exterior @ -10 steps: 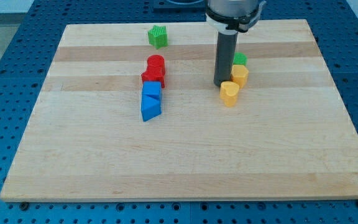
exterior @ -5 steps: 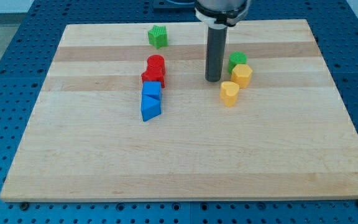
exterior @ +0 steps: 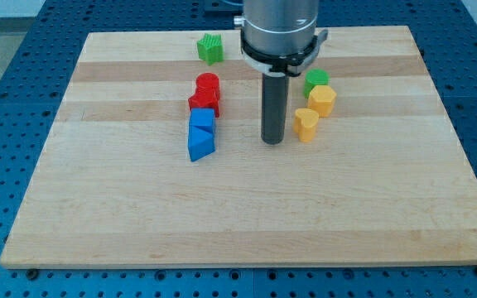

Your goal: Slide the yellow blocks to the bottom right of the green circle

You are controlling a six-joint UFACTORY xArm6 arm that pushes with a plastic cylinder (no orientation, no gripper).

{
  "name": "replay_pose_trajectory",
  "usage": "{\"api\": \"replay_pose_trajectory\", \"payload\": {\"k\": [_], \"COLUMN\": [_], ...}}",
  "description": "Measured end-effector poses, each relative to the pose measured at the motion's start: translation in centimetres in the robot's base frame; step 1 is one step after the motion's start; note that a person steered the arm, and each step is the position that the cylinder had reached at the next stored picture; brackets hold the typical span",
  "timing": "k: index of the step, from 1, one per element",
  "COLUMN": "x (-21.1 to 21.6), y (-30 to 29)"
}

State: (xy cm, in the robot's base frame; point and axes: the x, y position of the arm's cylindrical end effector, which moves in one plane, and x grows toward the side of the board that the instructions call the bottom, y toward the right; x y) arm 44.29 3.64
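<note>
Wooden board lies on a blue pegboard bench, and everything here can be placed from the green circle, which sits toward the view's upper right of the board. Touching the circle on its lower right side is a yellow block with a faceted, roughly hexagonal top. A second yellow block, heart-like in shape, stands just below and slightly left of the circle, near the first yellow one but apart from it.

My tip rests on the board below and to the left of the circle, just beside the left side of the heart-like yellow block; whether it touches that block I cannot tell. The arm carries no gripper, only the rod.

Well left of the circle stand two red blocks pressed together, with two blue blocks directly below them. A green block with a jagged outline sits up and to the left of the circle, near the board's top edge.
</note>
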Motion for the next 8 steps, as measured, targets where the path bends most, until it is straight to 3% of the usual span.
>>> {"api": "replay_pose_trajectory", "payload": {"k": [3, 8], "x": [-0.6, -1.9], "y": [3.4, 4.0]}}
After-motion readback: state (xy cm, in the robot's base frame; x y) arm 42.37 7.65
